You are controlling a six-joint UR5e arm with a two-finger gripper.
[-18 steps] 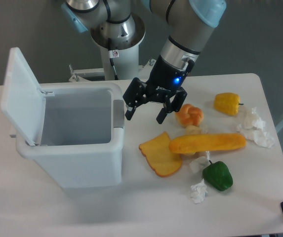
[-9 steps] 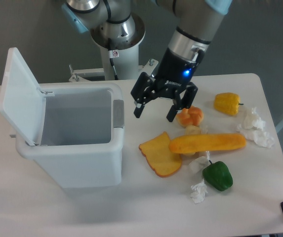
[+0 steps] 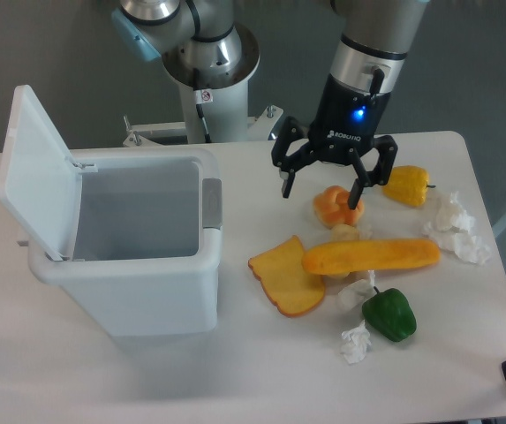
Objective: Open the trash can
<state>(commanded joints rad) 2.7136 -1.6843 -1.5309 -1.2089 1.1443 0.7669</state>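
The trash can [image 3: 138,283] is a large white bin on the left of the table. Its white lid [image 3: 36,172] stands swung up on the left side, so the inside shows and looks empty. The grey push-button tab [image 3: 211,203] sits on the right rim. My gripper [image 3: 321,198] hangs open and empty to the right of the can, well apart from it, near a small bread roll in the picture.
On the table right of the can lie an orange slice [image 3: 283,278], a long orange vegetable [image 3: 372,256], a green pepper [image 3: 389,314], a yellow pepper [image 3: 407,185] and crumpled tissues [image 3: 451,228]. The robot base [image 3: 207,71] stands behind.
My gripper has moved right and slightly up, away from the can's right rim to near the small bread roll in the picture. The can and lid have not moved.
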